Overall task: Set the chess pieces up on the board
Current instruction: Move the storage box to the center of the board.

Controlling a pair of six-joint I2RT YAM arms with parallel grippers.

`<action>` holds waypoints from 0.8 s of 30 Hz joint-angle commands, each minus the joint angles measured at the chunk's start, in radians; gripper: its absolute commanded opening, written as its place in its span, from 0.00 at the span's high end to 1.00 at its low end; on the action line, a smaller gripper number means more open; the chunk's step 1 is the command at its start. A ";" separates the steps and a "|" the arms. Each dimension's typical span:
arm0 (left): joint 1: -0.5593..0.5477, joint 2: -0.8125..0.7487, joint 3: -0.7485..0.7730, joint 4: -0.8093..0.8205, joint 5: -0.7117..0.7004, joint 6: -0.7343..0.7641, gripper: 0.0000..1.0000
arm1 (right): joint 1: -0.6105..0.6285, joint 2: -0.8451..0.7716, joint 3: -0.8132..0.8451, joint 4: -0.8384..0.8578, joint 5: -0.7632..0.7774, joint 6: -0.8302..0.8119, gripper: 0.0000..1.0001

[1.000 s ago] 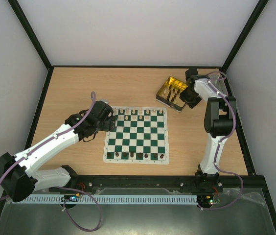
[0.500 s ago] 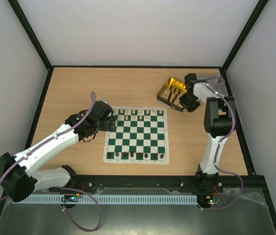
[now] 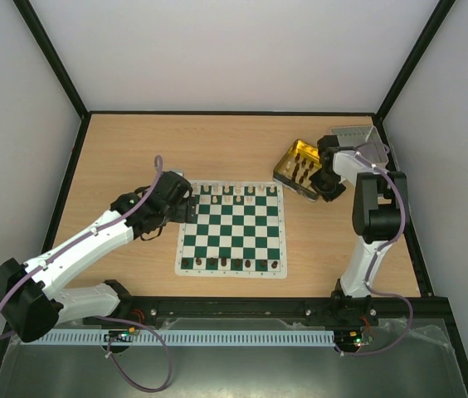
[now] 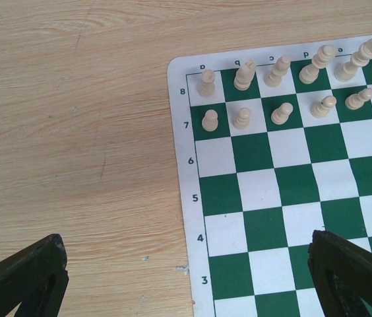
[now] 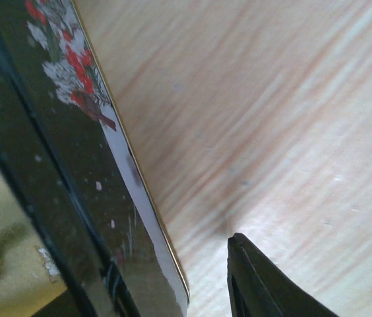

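Green and white checks make up the board (image 3: 231,232), a thin flat mat with a white border lying on the pale wood-grain table (image 3: 134,157) between the two arms. In the left wrist view the border carries printed digits 8, 7, 6, 5, 4 and 3 down one side, and small letters a to e, upside-down to that camera, along the far edge. Smooth cream chess pieces (image 4: 281,69) with turned, rounded heads stand upright on the two far ranks. The taller figures are on rank 8 and round-topped pawns on rank 7, one to a square. Dark brown pieces (image 3: 230,264) line the near edge of the board. More dark ones (image 3: 302,170) stand inside a tin tray (image 3: 303,150) with a shiny gold interior, to the far right of the board. Close up, the tin's outer wall (image 5: 74,152) is glossy black with a pattern of red berries and pale sprigs, and a thin gold line runs along its rim. No writing on it can be read. A grey rectangular tray (image 3: 352,134) sits in the far right corner. The left gripper (image 3: 186,203) hovers just off the board's far left corner, with its black fingers (image 4: 28,277) spread wide and nothing between them. The right gripper (image 3: 327,186) is at the near right side of the tin. One black finger (image 5: 265,284) stands just outside the wall with a sliver of table showing between them. Whether the jaws have clamped the wall cannot be told.
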 commanded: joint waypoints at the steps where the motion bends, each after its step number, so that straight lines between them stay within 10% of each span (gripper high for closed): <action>1: -0.012 0.003 -0.010 0.002 -0.006 0.002 0.01 | -0.019 -0.083 -0.062 -0.015 0.077 0.032 0.64; 24: -0.017 0.015 -0.004 0.001 -0.009 0.002 0.01 | -0.049 -0.286 -0.308 -0.026 0.118 -0.010 0.65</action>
